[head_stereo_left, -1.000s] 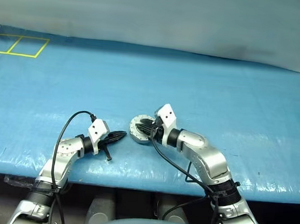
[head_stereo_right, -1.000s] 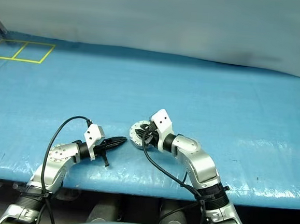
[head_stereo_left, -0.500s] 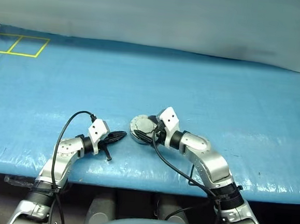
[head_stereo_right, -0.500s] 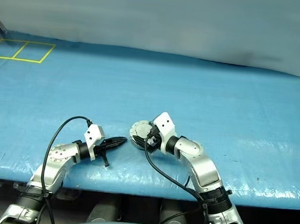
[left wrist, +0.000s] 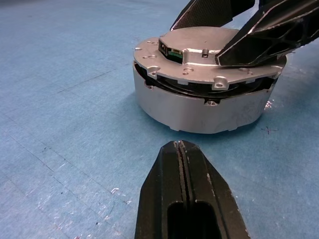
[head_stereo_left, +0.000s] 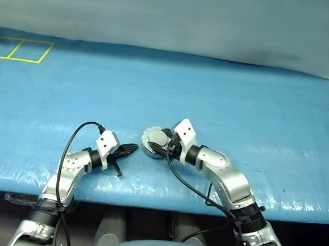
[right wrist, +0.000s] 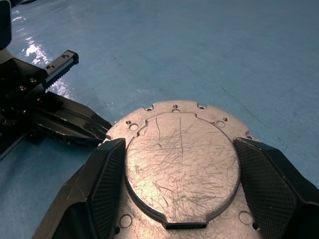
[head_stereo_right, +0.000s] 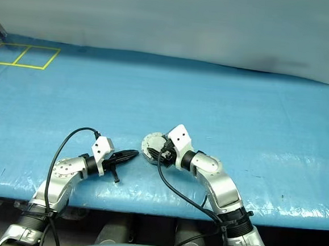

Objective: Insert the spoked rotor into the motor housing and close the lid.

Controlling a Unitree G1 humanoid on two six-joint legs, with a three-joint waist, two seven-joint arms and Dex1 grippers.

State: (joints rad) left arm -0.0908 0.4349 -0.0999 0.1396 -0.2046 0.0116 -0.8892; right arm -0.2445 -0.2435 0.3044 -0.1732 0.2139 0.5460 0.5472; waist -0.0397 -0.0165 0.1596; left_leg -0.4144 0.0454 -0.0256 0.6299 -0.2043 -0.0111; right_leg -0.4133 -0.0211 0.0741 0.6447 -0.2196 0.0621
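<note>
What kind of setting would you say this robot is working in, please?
Probably a robot test bench in a lab: a table under a blue tarp, yellow taped squares marking zones, a plain grey backdrop, and one motor housing as workpiece.

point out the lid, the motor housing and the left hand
lid [right wrist: 182, 167]: right wrist view, on its scratched raised centre.
motor housing [left wrist: 199, 107]: left wrist view, on its plain silver side wall below the lid.
left hand [left wrist: 178, 149]: left wrist view, at the tips of its shut black fingers.

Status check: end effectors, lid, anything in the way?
Left end effector shut, empty. Right end effector open astride lid. Lid down on motor housing, slightly ajar. Nothing obstructing.
</note>
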